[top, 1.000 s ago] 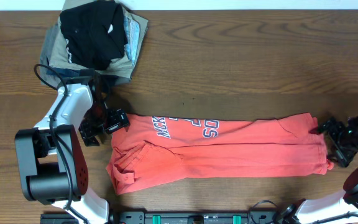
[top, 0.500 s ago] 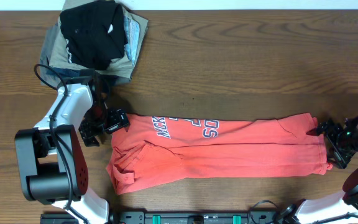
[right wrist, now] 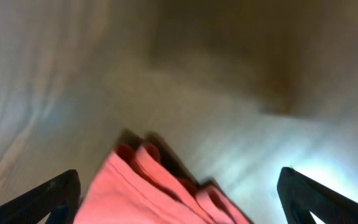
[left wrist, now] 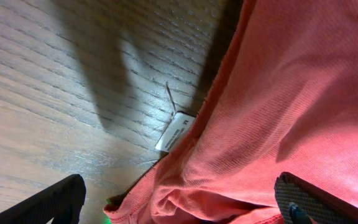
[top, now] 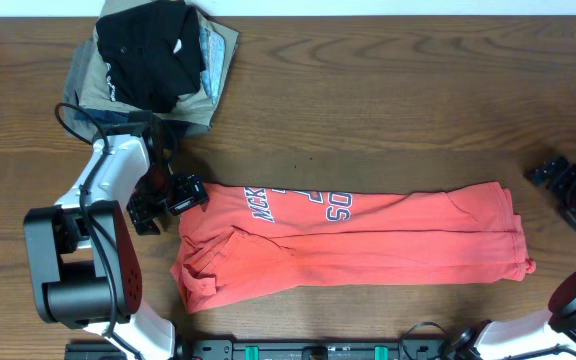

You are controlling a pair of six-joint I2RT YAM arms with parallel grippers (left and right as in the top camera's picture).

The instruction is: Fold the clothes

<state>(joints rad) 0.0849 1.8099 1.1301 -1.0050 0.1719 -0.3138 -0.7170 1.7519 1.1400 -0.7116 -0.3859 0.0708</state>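
The coral-red T-shirt (top: 368, 250) is laid out on the tabletop (top: 388, 100) as a long narrow band. Its long axis runs side to side, from one arm to the other, and dark lettering shows on its far strip. The neck end is turned toward the left pincer (top: 165, 205), which is seen from overhead just beside that end. In the left wrist view its fingers stand wide apart, with nothing clamped, over the bunched collar and a small white label (left wrist: 174, 132).

The right pincer (top: 565, 192) is also spread wide and holds nothing. It is placed off the hem end, slightly toward the far side, with bare wood between it and the cloth. In its own blurred view only the layered hem edge is seen, low between the fingers.

The left arm is therefore judged the nearer one. Any fold that shortens the band would be made across the long axis. For that the right pincer would first need to be brought inward to the hem.
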